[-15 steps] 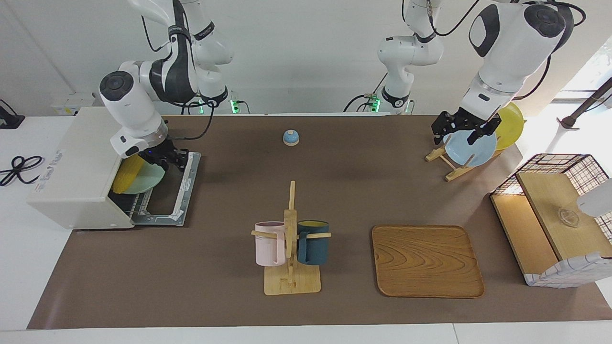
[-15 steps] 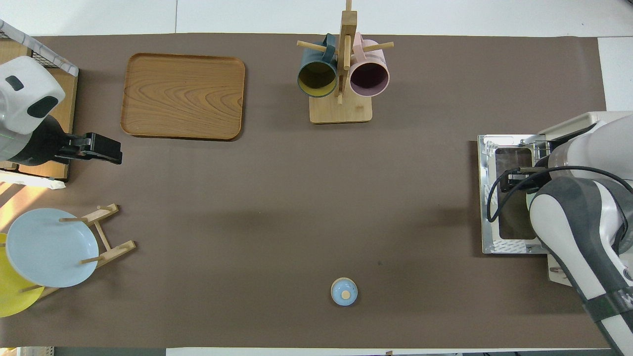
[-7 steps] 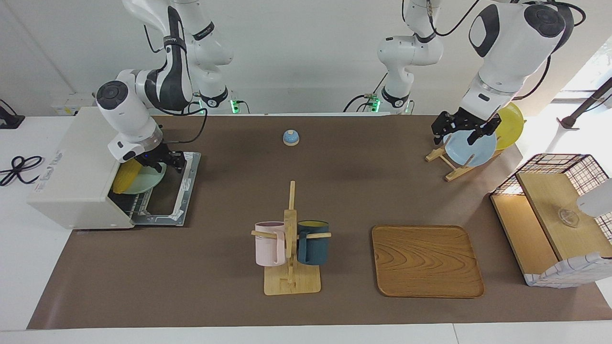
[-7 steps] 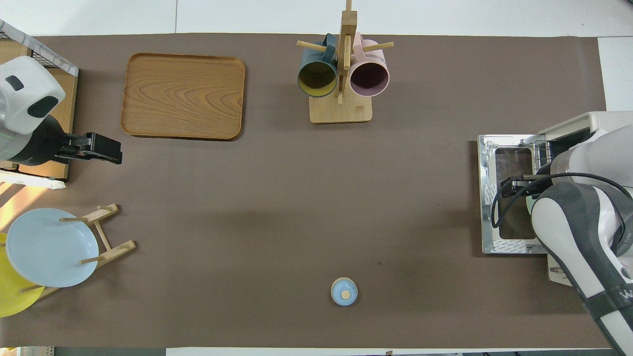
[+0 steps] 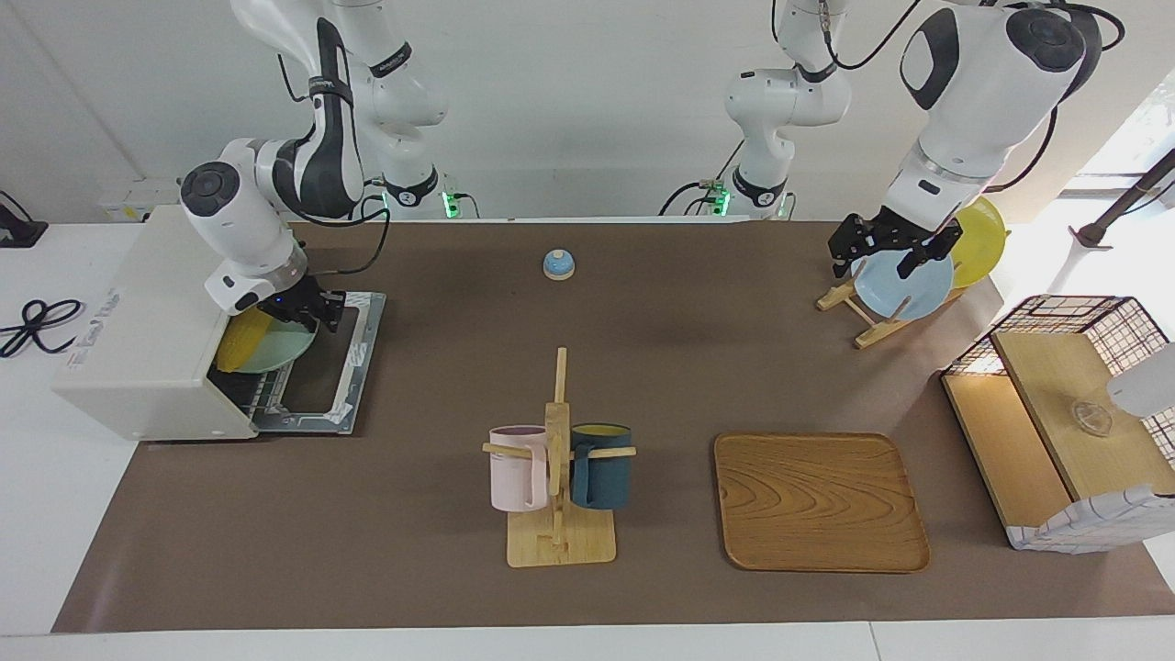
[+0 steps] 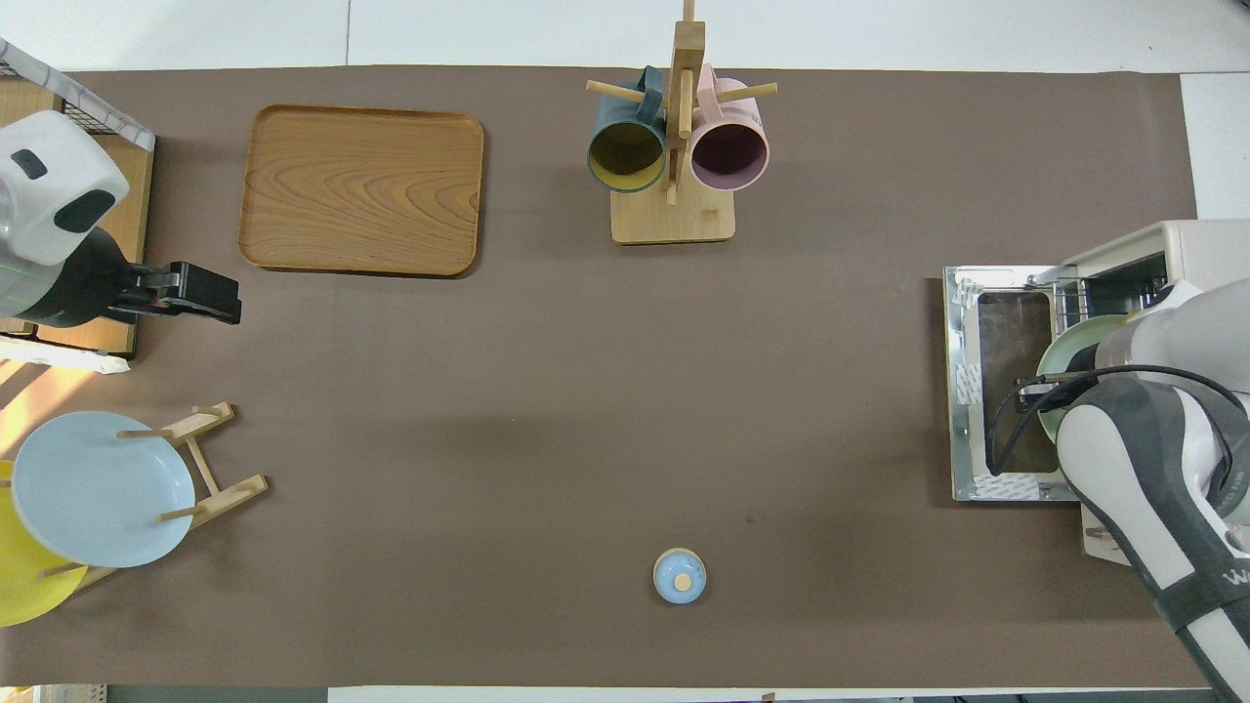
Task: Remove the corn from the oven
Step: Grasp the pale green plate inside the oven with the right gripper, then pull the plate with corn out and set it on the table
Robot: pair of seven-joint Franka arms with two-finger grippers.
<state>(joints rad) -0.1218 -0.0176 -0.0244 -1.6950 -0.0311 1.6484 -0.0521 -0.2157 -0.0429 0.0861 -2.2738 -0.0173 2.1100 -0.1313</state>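
Note:
The cream-white oven point(image 5: 138, 317) stands at the right arm's end of the table, its door point(image 5: 323, 367) folded down flat. In its mouth the yellow corn point(image 5: 241, 337) lies on a pale green plate point(image 5: 283, 349) on the wire rack. My right gripper point(image 5: 307, 310) is low at the oven mouth, over the plate's edge and right beside the corn's end. In the overhead view the right arm hides the corn and only the plate's rim point(image 6: 1072, 342) shows. My left gripper point(image 5: 872, 262) waits in the air, open and empty, over the mat between the plate rack and the wooden tray.
A wooden rack point(image 5: 867, 317) holds a blue plate point(image 5: 904, 286) and a yellow plate point(image 5: 980, 239). A mug tree point(image 5: 558, 477) with two mugs, a wooden tray point(image 5: 820, 502), a wire-and-wood basket point(image 5: 1065, 422) and a small blue bell point(image 5: 558, 264) stand on the brown mat.
My right gripper has moved in closer to the oven mouth and the corn. In the overhead view the arm has shifted and uncovered the green plate's rim. The left arm has not moved.

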